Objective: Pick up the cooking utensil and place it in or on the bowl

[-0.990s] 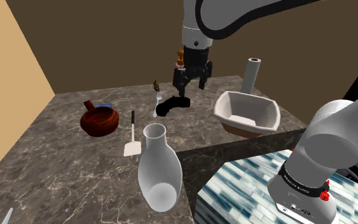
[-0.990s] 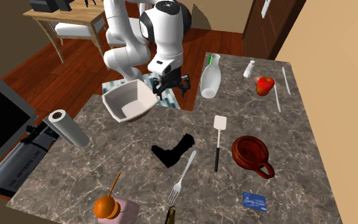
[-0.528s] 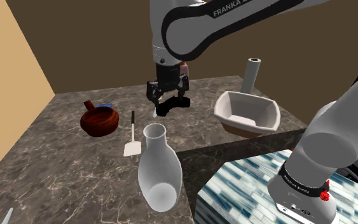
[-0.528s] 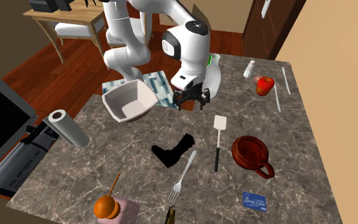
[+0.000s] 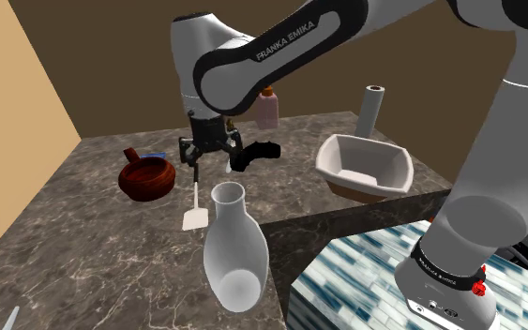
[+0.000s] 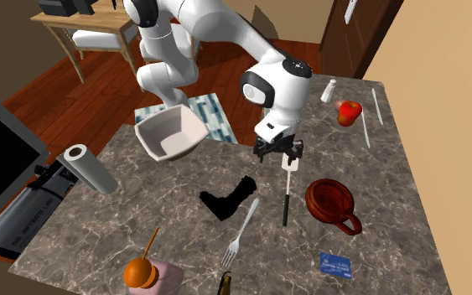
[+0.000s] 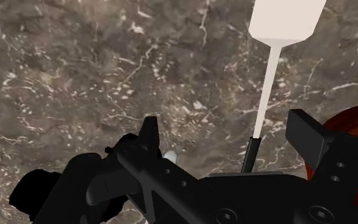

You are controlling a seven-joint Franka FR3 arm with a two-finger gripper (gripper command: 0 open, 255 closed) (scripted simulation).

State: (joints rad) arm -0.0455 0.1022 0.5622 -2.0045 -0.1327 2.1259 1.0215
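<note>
Marble counter (image 5: 83, 253) bears the spatula (image 5: 195, 196), blade toward the vase (image 5: 234, 248).

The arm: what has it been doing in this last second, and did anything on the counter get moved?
The gripper swung from above the black object toward the shoulder view's left and now hovers over the spatula, fingers open on either side of its handle, nothing taken hold of. The spatula, black object and white bowl lie as before.

White spatula (image 5: 193, 218) with black handle; brown counter (image 5: 93, 253) veined white
</note>
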